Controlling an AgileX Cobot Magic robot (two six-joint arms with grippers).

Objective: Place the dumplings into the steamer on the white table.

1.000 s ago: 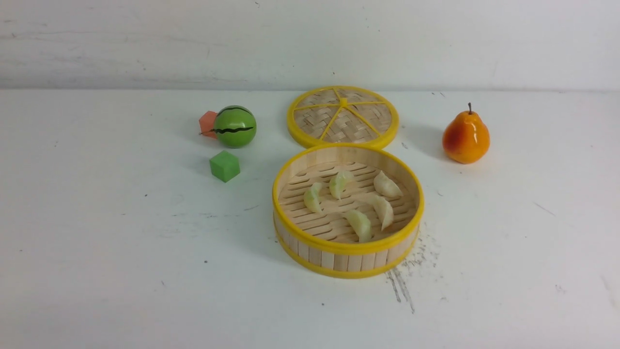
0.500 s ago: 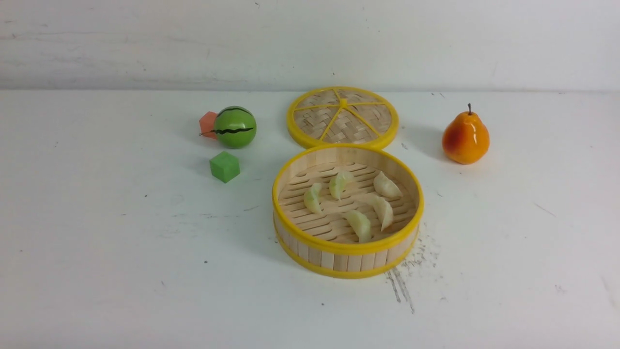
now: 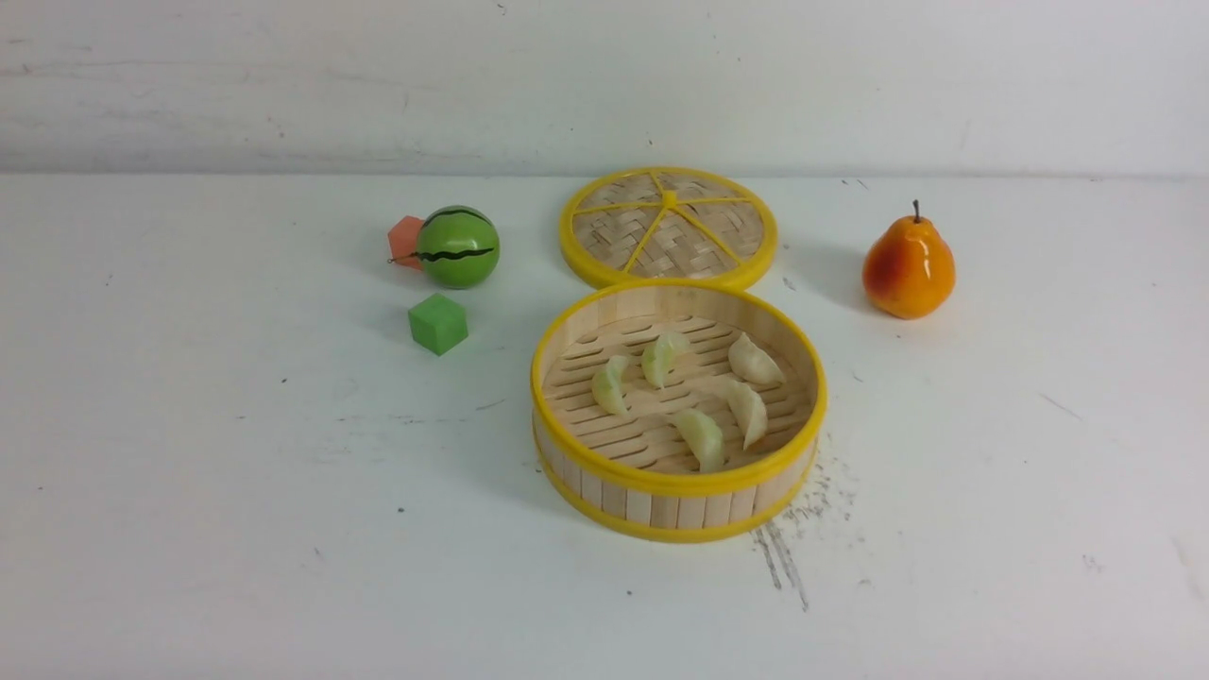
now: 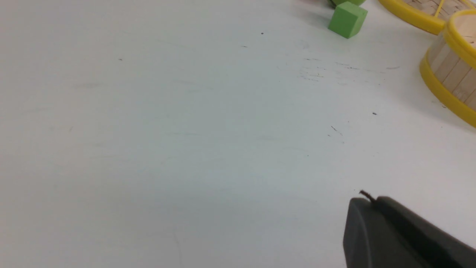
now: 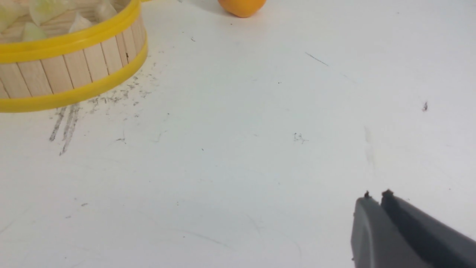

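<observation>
On the white table (image 3: 236, 529) the round bamboo steamer (image 3: 678, 486) stands at centre. Several pale dumplings (image 3: 700, 438) lie on its slatted floor. Neither arm shows in the front view. My left gripper (image 4: 372, 201) is shut and empty, hovering over bare table well short of the steamer (image 4: 452, 74). In the right wrist view the steamer's wall (image 5: 70, 63) and a few dumplings (image 5: 42, 9) show. The right gripper (image 5: 376, 197) is shut with nothing in it, over bare table away from the steamer.
The woven yellow-spoked lid (image 3: 669, 227) lies flat behind the steamer. A green watermelon ball (image 3: 458, 246), a red cube (image 3: 406, 238) and a green cube (image 3: 438, 323) sit to the left. An orange pear (image 3: 908, 267) stands at the right.
</observation>
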